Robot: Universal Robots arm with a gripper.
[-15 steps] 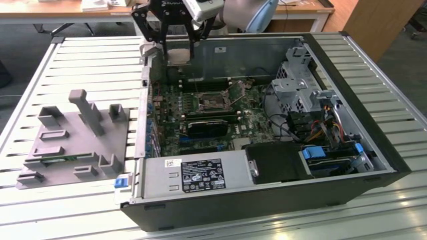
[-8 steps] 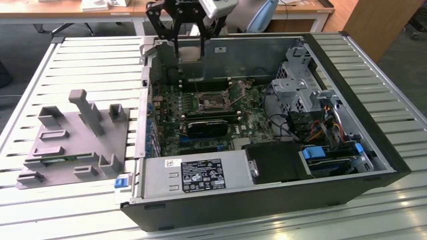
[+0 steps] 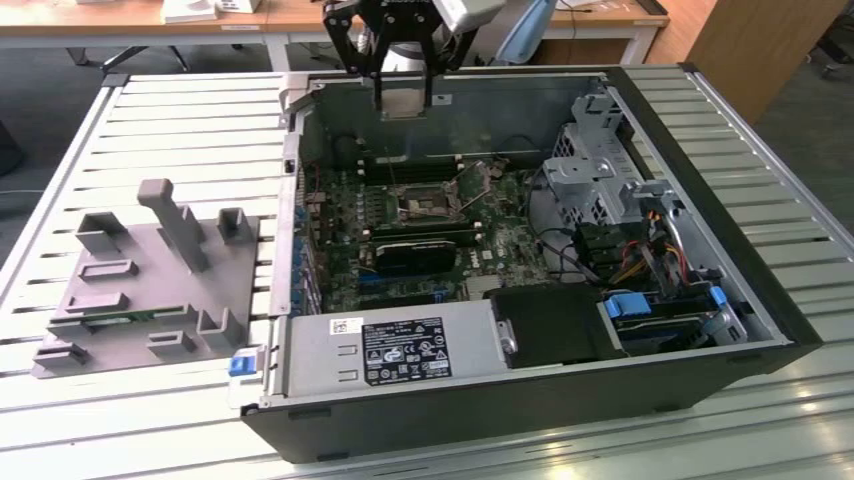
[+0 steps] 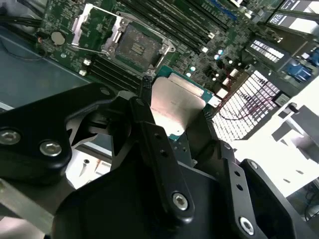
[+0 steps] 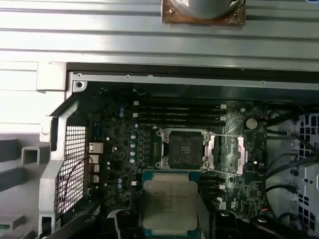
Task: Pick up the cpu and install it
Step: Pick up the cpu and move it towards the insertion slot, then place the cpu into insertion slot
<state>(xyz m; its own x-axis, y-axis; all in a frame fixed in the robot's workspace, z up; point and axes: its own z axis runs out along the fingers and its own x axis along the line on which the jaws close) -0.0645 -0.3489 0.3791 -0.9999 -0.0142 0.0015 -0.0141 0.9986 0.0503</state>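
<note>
- At the exterior view's left, the grey plastic fixture (image 3: 147, 280) is being left standing on the slatted table (image 3: 134, 425), just beside the open computer case (image 3: 534, 410).
- Above the case's far wall, the gripper (image 3: 404, 88) is being held aloft. In both wrist views the cpu (image 4: 177, 107) (image 5: 170, 204) is being clamped by opposite edges between the fingers, its metal top bare.
- Below, the motherboard socket (image 5: 182, 148) is being presented open and unoccupied, well apart from the chip.
- Toward the exterior view's right of the socket, the load plate (image 5: 227, 154) is being kept swung aside.
- Judgement: the carry is being done well if the chip is being kept level, its edges squared with the socket frame, and no pressing is being applied on contact.
</note>
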